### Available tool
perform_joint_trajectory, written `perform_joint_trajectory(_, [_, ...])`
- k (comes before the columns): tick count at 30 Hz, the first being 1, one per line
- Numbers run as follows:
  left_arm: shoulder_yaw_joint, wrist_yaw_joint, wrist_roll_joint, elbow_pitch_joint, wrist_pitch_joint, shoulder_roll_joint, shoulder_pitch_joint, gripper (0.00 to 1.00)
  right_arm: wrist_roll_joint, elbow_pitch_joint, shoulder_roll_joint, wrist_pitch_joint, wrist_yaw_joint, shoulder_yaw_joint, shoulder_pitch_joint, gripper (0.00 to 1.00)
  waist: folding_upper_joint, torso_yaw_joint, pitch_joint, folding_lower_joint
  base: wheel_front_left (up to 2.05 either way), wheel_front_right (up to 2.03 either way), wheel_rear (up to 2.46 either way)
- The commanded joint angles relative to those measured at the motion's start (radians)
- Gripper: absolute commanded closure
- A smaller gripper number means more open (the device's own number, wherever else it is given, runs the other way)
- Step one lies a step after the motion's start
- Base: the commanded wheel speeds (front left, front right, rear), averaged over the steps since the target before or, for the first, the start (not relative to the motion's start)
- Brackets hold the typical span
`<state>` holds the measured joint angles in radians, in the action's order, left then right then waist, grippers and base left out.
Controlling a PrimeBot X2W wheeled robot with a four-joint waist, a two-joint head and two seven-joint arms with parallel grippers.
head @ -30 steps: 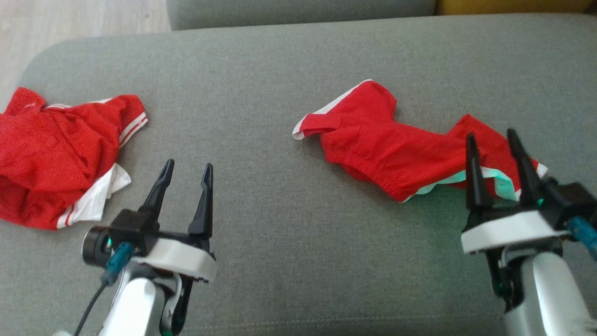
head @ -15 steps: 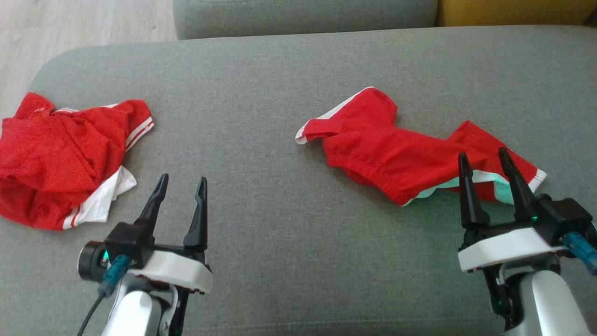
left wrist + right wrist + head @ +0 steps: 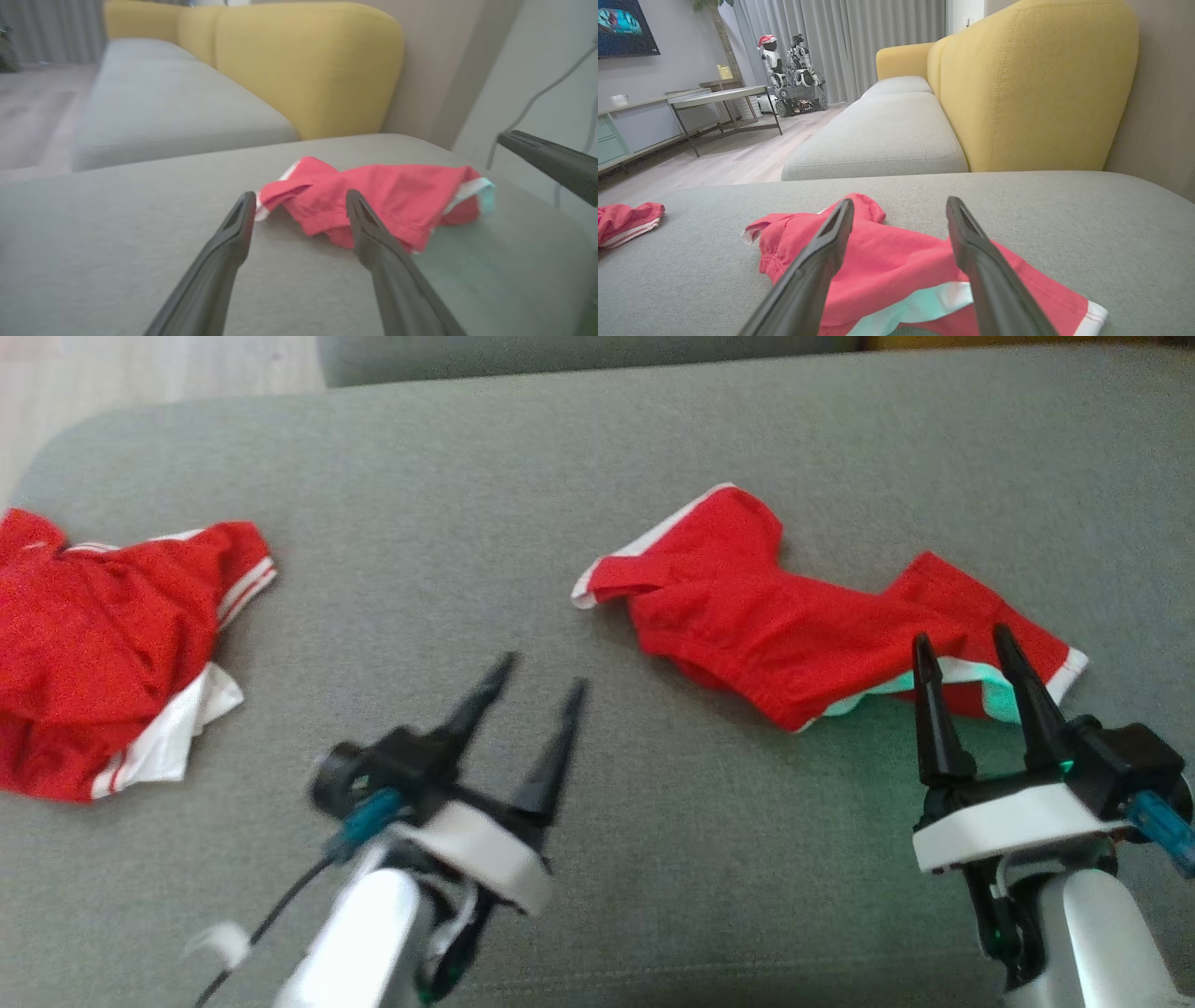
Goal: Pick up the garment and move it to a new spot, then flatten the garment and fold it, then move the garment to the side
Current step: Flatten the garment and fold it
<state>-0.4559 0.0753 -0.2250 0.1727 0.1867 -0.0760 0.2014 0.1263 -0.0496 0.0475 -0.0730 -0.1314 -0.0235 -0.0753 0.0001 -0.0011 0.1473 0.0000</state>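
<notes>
Both the left gripper (image 3: 544,670) and the right gripper (image 3: 962,635) are held open. The garment (image 3: 775,625) is laid left to right on the sofa (image 3: 560,457). Its right end is found nearest the right gripper.

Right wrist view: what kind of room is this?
Probably a living room: there's a sofa with a yellow back, a TV on the wall and a low table.
</notes>
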Motion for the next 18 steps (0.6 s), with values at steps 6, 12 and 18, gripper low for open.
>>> perform_joint_trajectory(6, [-0.121,0.043,-0.099,0.073,-0.046,0.022,0.126,0.0,0.012,0.046,0.003,-0.002,0.001,-0.044,-0.087,0.0,-0.0001,-0.086,0.092,0.0,0.0,0.0,0.0])
perform_joint_trajectory(12, [-0.227,0.051,-0.184,0.178,-0.035,0.025,0.21,0.0,0.022,0.043,0.003,-0.016,0.001,-0.06,-0.113,0.0,-0.0001,-0.15,0.146,0.0,0.0,0.0,0.0])
perform_joint_trajectory(18, [-0.308,0.054,-0.255,0.264,0.016,0.026,0.302,0.0,0.04,0.034,0.003,-0.035,0.001,-0.073,-0.135,0.0,-0.0001,-0.2,0.184,0.0,0.0,0.0,0.0])
